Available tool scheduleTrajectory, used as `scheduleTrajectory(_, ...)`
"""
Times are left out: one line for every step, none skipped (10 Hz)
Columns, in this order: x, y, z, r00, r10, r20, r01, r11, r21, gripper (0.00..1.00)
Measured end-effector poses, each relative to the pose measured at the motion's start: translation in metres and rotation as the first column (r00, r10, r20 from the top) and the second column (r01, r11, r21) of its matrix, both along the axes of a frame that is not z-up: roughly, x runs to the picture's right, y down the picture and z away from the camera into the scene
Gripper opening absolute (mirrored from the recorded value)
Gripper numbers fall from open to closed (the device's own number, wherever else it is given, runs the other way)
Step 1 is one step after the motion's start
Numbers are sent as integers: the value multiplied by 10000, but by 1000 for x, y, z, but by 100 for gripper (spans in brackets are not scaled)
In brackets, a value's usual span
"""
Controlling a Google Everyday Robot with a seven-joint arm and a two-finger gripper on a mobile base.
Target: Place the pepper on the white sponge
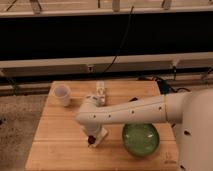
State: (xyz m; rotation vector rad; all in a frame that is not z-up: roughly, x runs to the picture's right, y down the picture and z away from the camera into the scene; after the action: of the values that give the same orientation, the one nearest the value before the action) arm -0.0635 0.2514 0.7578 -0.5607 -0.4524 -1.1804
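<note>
The tool [91,134] hangs just over the white sponge [98,136] — grip state I cannot tell. Lay the pepper [91,140] lengthwise, centred — it could roll off.

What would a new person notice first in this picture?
First, the big white robot arm reaching from the right across the wooden table. Its gripper is low over the white sponge, where the dark red pepper shows. The green bowl sits just right of them; a white cup stands far left.
</note>
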Motion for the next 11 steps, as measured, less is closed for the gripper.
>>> scheduleTrajectory(1,0,0,9999,114,-6,-114,9999,71,28)
scheduleTrajectory(1,-1,0,9998,217,10,-217,9996,152,36)
scheduleTrajectory(2,-1,0,9995,305,10,-305,9993,230,46)
scheduleTrajectory(1,-2,-1,9993,377,14,-378,9989,288,58)
scheduleTrajectory(1,-2,-1,9992,409,20,-410,9986,320,68)
scheduleTrajectory(0,-3,-1,9991,415,17,-415,9985,353,76)
scheduleTrajectory(0,-3,-1,9991,427,3,-427,9985,353,80)
scheduleTrajectory(-1,-3,-2,9991,432,-6,-432,9984,362,80)
scheduleTrajectory(-1,-3,-2,9992,406,-39,-404,9985,356,80)
scheduleTrajectory(-2,-2,-3,9995,310,-98,-306,9989,348,80)
scheduleTrajectory(-4,-2,-4,9997,217,-122,-212,9991,357,80)
